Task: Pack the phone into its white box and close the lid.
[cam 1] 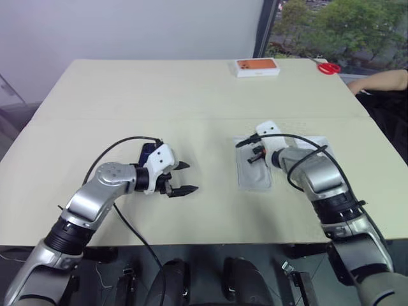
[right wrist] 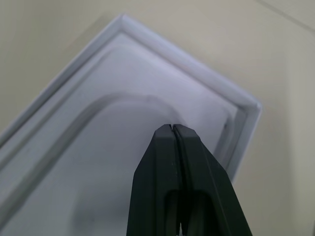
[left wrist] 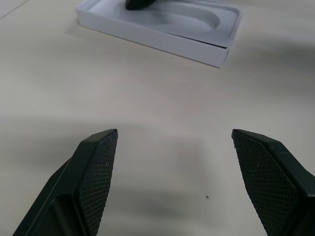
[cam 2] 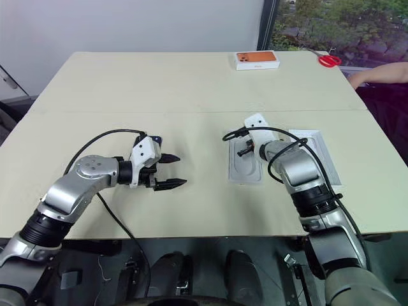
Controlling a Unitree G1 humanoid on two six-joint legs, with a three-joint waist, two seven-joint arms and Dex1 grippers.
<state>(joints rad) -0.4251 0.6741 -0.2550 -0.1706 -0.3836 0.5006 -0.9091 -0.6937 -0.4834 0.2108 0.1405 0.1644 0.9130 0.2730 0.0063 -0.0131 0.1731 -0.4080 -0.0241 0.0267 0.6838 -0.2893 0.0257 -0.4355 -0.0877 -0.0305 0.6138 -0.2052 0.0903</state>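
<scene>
The dark blue phone [cam 1: 149,152] lies flat on the table, mostly hidden behind my left gripper [cam 1: 191,176]. That gripper is open and empty and hangs just above the table, its jaws pointing toward the white box [cam 1: 254,180]. A white insert with an oval recess [left wrist: 189,19] covers the box floor. My right gripper [right wrist: 171,127] is shut on nothing, and its tip sits over the insert near a corner of the box. The lid [cam 2: 319,150] lies just right of the box with its plain white inside up, partly under my right arm.
An orange-topped box [cam 1: 256,67] and red scissors [cam 1: 328,67] lie at the table's far edge. A person's arm [cam 1: 382,81] rests at the far right corner. Bare tabletop [cam 1: 210,127] separates my two grippers.
</scene>
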